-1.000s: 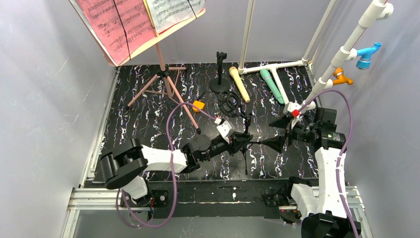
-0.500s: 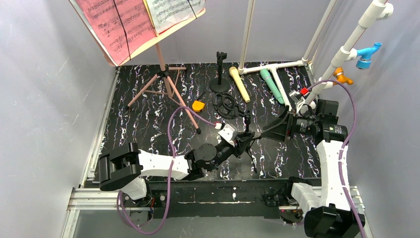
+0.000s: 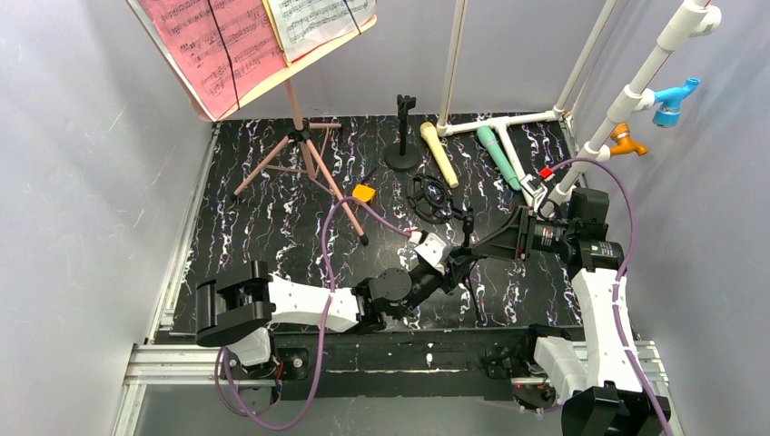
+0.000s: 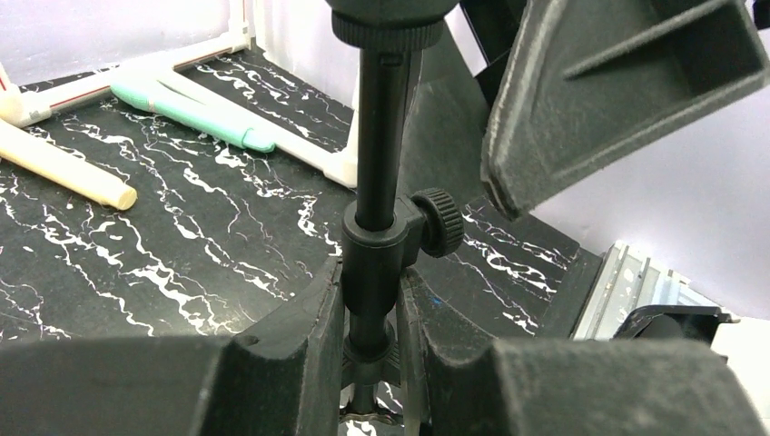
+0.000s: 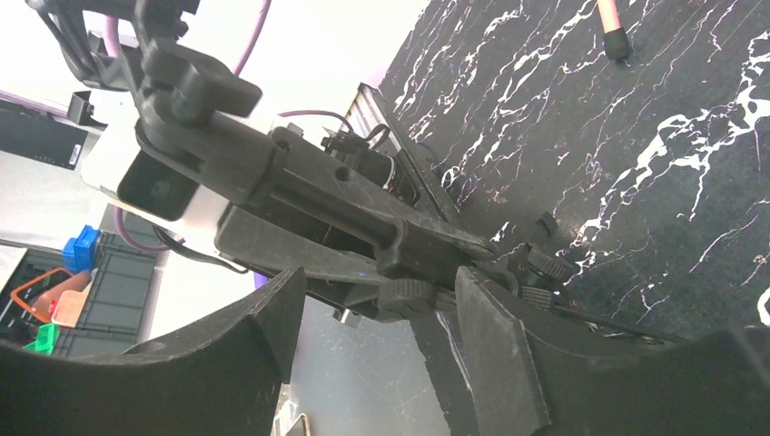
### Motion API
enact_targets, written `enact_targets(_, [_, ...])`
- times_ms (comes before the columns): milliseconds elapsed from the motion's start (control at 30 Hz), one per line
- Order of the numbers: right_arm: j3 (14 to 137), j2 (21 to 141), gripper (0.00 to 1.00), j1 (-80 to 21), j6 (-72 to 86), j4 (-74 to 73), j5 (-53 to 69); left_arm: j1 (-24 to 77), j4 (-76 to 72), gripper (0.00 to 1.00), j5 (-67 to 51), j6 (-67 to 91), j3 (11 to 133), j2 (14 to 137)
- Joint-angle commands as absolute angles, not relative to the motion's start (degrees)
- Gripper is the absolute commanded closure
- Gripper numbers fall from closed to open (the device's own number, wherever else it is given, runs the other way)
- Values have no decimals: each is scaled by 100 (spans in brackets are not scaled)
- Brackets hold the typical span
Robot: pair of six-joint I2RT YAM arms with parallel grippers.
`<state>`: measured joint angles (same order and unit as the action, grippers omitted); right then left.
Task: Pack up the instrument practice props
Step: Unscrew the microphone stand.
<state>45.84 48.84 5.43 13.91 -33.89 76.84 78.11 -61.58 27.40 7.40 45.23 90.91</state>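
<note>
Just slim matte-black stand tube

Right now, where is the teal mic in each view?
Top: teal mic far right on the table, by the white pipe.
Left wrist: upper left, along the pipe.
Right wrist: not in it.
Shared landmark: the black marbled table.

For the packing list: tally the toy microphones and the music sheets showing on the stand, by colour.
beige microphone: 1
teal microphone: 1
pink sheet: 1
white sheet: 1
Total: 4
</note>
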Motion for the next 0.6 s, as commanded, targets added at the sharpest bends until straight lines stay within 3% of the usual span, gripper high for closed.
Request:
enact_targets(0, [4688, 4842, 33, 506, 1600, -3111, 7718, 7896, -6664, 100, 3152, 576, 4867, 9036])
enact_targets(167, [4562, 4801, 44, 499, 1599, -3091, 7663, 7919, -6671, 100, 3339, 567, 4864, 9059])
enact_targets(333, [4466, 4762, 45, 489, 1608, -2995, 7589, 7928, -6671, 100, 3404, 586, 4900, 9053])
enact_targets(567, [4456, 4762, 65, 455, 1565, -2915, 7501, 7943, -6673, 100, 3489, 665, 4906, 9079])
